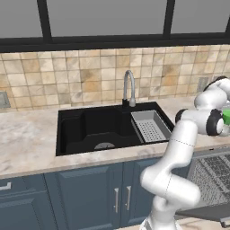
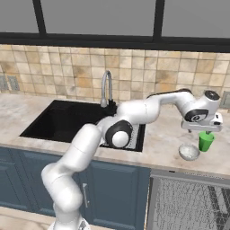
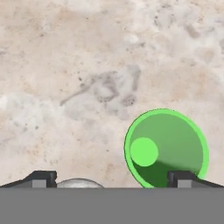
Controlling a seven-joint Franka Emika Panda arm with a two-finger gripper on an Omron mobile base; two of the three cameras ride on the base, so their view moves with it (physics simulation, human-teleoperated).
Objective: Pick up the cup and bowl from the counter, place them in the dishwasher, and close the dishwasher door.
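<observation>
The bright green cup [image 2: 206,141] stands upright on the marbled counter [image 2: 164,134], right of the sink. The pale glossy bowl [image 2: 189,152] sits just left of it, toward the front edge. My gripper [image 2: 201,131] hangs open just above them, empty. In the hand view I look straight down into the cup [image 3: 166,148], which lies toward the right fingertip [image 3: 183,178]; the bowl's rim [image 3: 80,183] peeks in by the left fingertip. Below the counter the dishwasher [image 2: 188,204] stands open with its wire rack showing. Its door [image 1: 206,213] is folded down.
The black sink [image 1: 99,128] holds a grey perforated strainer tray [image 1: 150,126], with the faucet [image 1: 129,90] behind it. A tiled wall backs the counter. Dark blue cabinet doors [image 1: 90,193] lie left of the dishwasher.
</observation>
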